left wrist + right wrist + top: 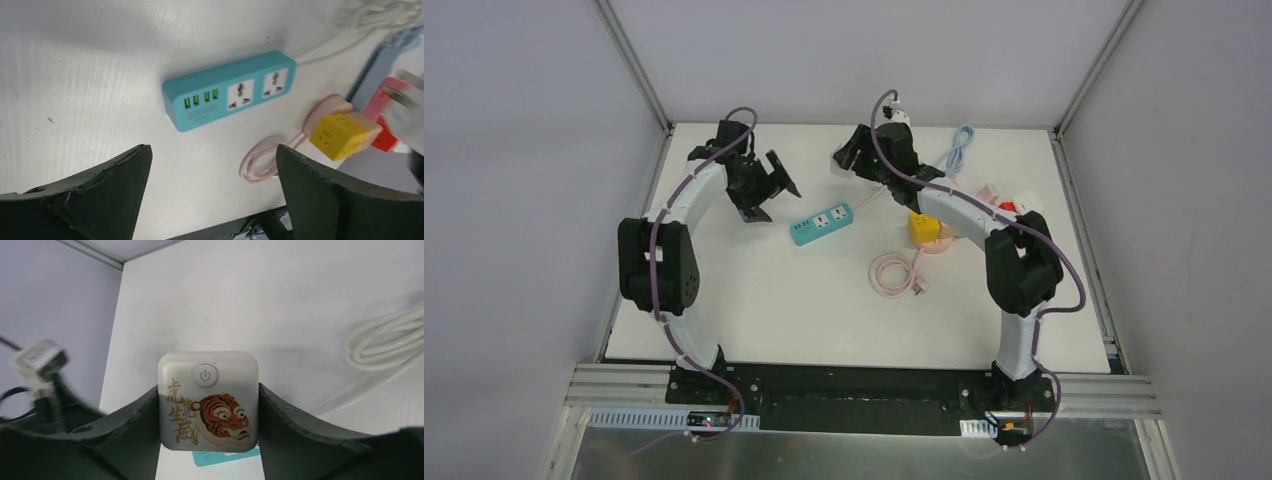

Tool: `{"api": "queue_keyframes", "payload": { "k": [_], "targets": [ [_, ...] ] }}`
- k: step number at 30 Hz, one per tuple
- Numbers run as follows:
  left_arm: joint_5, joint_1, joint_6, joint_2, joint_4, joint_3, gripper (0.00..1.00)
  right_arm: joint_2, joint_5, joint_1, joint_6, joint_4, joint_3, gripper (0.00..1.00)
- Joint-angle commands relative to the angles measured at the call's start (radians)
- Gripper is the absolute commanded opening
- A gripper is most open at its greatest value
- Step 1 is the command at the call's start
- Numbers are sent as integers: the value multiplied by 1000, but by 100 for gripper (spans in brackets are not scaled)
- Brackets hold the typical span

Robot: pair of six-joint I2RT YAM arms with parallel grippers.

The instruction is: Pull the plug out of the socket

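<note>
The socket (pixel 821 223) is a teal power strip lying flat in the middle of the table; in the left wrist view the socket (pixel 230 90) shows both outlets empty. The plug (pixel 207 400) is a white square block with a power button and a tiger picture. My right gripper (pixel 208 390) is shut on its two sides and holds it in the air over the far part of the table, with a corner of the socket (pixel 225 456) showing below it. My left gripper (pixel 769 192) hangs open, left of the socket and apart from it, with nothing between its fingers (pixel 120 175).
A yellow cube socket (pixel 924 228) sits on a pink base right of the strip, with a coiled pink cable (pixel 894 273) in front. A blue cable (pixel 961 150) and a red and white item (pixel 1014 200) lie at the far right. A white cord coil (pixel 385 340) lies beside.
</note>
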Motion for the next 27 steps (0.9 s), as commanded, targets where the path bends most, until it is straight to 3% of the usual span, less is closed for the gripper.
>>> {"api": "queue_keyframes", "payload": {
  "k": [1, 13, 27],
  "targets": [
    [-58, -3, 48, -152, -54, 36, 99, 94, -49, -11, 146, 61, 70, 3],
    [-163, -3, 98, -429, -26, -173, 98, 385, -259, -22, 235, 91, 286, 18],
    [-288, -1, 173, -535, -37, -168, 99, 370, -76, -13, 66, -60, 339, 90]
  ]
}}
